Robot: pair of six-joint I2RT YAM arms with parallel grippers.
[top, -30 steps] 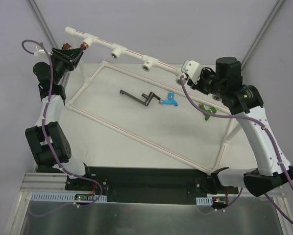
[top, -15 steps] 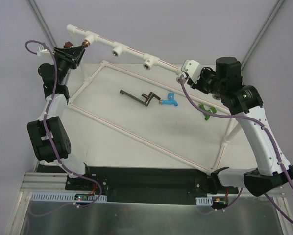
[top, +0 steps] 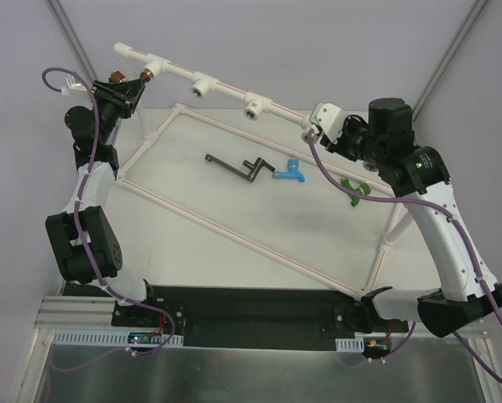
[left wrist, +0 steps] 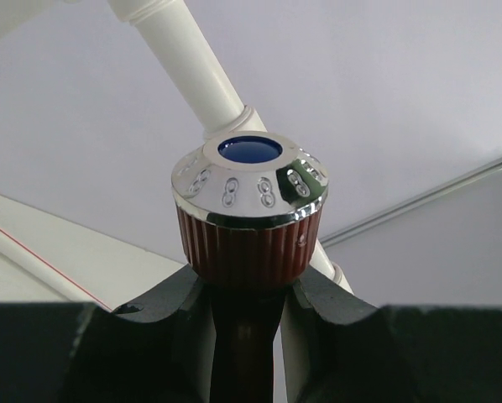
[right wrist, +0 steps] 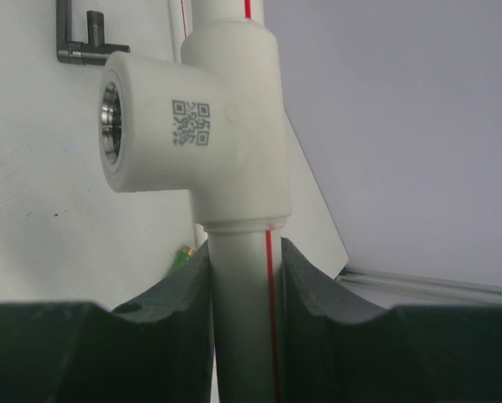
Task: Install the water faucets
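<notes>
Left claw clamping the red-brown chrome-capped faucet, right claw the white plastic pipe, I fear tilted cross-threading.

You have the red-brown faucet finely ribbed up and down. Its knob is mirror-bright chrome dotted with small oval dimples and topped by a deep blue disc. The left gripper and right gripper are matt black. The pipe frame is white with a thin red line along its length and a black square code printed on it. Its socket is lined in silver. On the white tabletop you see a blue faucet, a green faucet and a dark grey tool. The cables are purple.
</notes>
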